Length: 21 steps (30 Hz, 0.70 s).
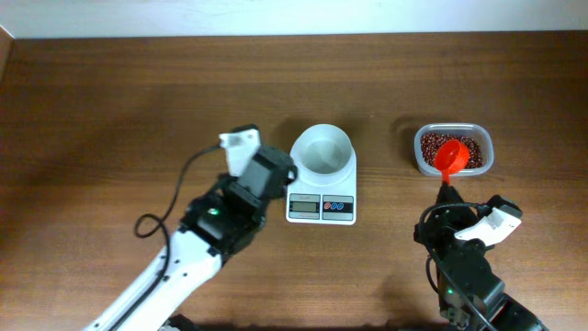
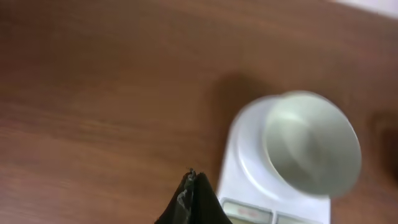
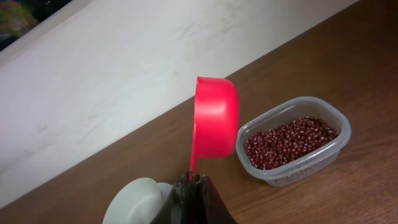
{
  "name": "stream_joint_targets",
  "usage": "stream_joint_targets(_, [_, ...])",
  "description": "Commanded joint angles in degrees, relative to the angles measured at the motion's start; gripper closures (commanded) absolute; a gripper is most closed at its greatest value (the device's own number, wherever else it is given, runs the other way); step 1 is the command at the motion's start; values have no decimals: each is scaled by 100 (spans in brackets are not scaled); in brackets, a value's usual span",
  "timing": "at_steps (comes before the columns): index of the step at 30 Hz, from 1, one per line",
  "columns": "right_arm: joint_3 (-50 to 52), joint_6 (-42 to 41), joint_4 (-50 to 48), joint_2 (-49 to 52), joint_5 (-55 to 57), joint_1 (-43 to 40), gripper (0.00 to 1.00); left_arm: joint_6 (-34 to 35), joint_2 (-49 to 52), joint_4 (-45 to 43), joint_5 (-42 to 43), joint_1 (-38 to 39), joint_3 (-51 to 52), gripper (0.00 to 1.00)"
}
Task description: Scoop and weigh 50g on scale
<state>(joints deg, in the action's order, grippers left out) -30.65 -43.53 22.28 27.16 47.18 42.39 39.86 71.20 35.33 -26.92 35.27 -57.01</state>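
The brown wooden table [image 1: 110, 101] carries everything, with the working things grouped near its middle so both arms can reach them. The white scale [image 1: 322, 208] sits at the centre with its display and buttons turned toward the robot, probably so the reading shows from that side. To its right, well apart, stands a clear plastic tub [image 1: 487, 138], the supply, placed on the side of the arm that scoops. A round white bowl [image 1: 322, 150] rests on the scale's platform to catch what is poured; it looks empty, so weighing has not begun.

The red scoop [image 3: 214, 118] hangs over the near edge of the tub. The right hand [image 3: 193, 180] is clamped shut on its handle, with the cup held out ahead of the fingers so it can dip in. The cup looks empty.

The left hand [image 2: 191, 180] is closed on nothing and hovers just left of the scale's front corner, out of the pouring path.

Small dark red beans [image 1: 464, 142] fill the tub's bottom.
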Motion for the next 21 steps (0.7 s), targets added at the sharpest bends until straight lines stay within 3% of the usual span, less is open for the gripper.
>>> stream_joint_targets(1, [-118,24,-22,-37,155,24,96,-46,-240,-26,-81,-382,-96,100])
stream_joint_targets(7, [-118,24,-20,-37,151,24,96,328,-133,0,1248,-92,-94,100])
stream_joint_targets(13, [-118,26,9,-37,-44,24,96,1862,273,527,1261,846,-94,100])
stream_joint_targets(21, [-118,26,138,-37,-348,24,96,2142,1390,50,1108,1425,-94,100])
